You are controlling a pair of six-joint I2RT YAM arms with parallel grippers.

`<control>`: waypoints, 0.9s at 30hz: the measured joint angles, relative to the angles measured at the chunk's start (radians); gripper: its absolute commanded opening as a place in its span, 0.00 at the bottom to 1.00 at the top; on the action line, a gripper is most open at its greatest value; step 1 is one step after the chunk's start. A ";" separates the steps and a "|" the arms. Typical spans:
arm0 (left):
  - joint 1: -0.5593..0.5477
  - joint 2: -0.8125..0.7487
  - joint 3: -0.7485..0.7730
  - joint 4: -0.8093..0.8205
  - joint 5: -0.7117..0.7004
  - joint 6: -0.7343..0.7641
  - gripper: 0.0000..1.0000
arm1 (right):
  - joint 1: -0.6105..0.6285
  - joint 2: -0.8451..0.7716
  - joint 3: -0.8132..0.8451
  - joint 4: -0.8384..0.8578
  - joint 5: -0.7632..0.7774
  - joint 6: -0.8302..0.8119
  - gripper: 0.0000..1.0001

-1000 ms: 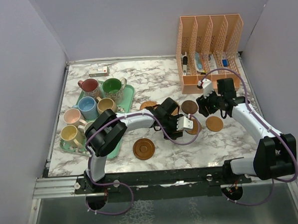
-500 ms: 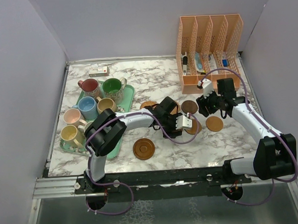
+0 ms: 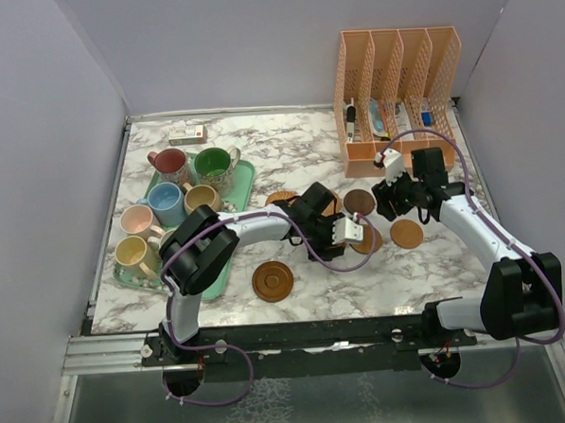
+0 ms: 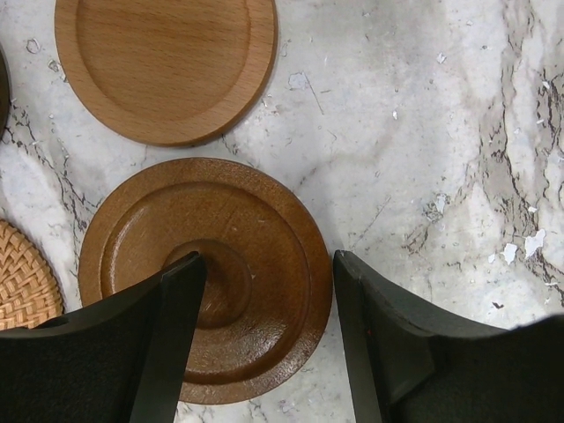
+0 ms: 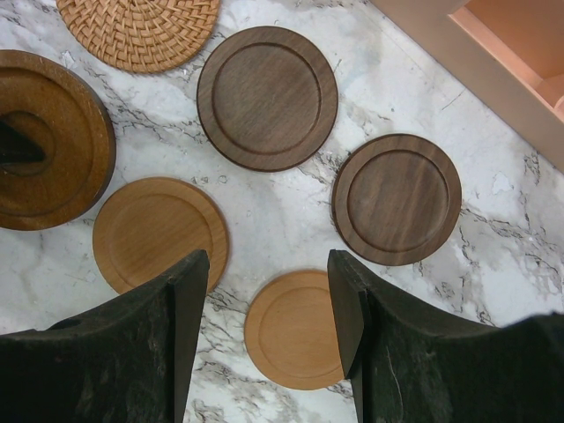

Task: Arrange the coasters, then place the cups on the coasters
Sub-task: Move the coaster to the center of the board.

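Note:
Several round coasters lie on the marble right of centre. My left gripper is open low over a brown ringed coaster; one finger is over its centre, the other just off its right edge. A light tan coaster lies beyond it and a woven coaster beside it. My right gripper hangs open above another tan coaster. Two dark coasters lie nearby. One more ringed coaster sits alone nearer the front. The cups, among them red, green and blue, stand at the left.
The cups stand on a mint-green tray that the left arm partly covers. A pink slotted file organizer stands at the back right, close to the right gripper. A small box lies at the back left. Walls close in three sides.
The left gripper has crept slightly toward the far side over the ringed coaster. The right arm and the coasters have stayed put.

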 measured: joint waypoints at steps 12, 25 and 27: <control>-0.022 -0.020 -0.026 -0.008 0.021 0.000 0.62 | 0.000 0.000 0.000 0.000 0.000 0.000 0.57; -0.022 -0.029 -0.026 -0.019 0.018 0.001 0.65 | 0.000 0.000 0.000 -0.001 0.000 0.000 0.57; -0.022 -0.038 -0.026 -0.022 0.015 0.001 0.66 | 0.000 0.000 0.000 -0.002 0.000 0.000 0.57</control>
